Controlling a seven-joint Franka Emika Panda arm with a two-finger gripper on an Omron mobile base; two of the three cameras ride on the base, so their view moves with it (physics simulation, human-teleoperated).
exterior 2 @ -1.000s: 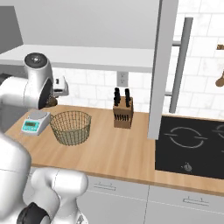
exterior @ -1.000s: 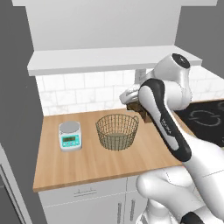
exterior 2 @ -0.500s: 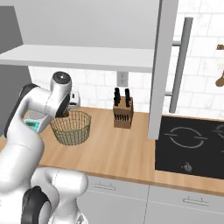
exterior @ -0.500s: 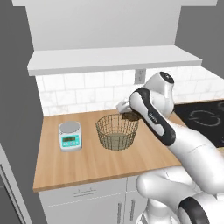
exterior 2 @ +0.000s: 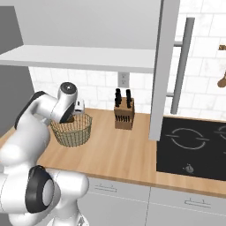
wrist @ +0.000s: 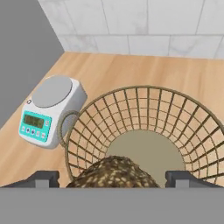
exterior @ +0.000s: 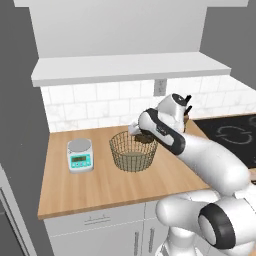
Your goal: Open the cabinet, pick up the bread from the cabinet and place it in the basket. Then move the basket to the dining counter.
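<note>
Hovering over the round brass wire-mesh basket (exterior: 133, 151) on the wood bench (exterior: 100, 185), the gripper (exterior: 141, 135) carries the dark brown bread roll (exterior: 145, 136). From the right, the grey cabinet door (exterior 2: 161, 66) stands open. Hand view: wide-set fingers (wrist: 43, 178) flank the roll above the basket; release and carrying the basket remain.

Basket (wrist: 144, 127): thin brass-coloured wire mesh, flat solid base. Bread (wrist: 114, 174): rough, speckled brown crust. Counter (exterior: 100, 185): matt light wood. Scale (wrist: 49, 109): smooth white plastic, grey pan.

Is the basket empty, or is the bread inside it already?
Empty. The hand view shows the basket's bare flat bottom, while the bread sits between the gripper's fingers above the rim.
</note>
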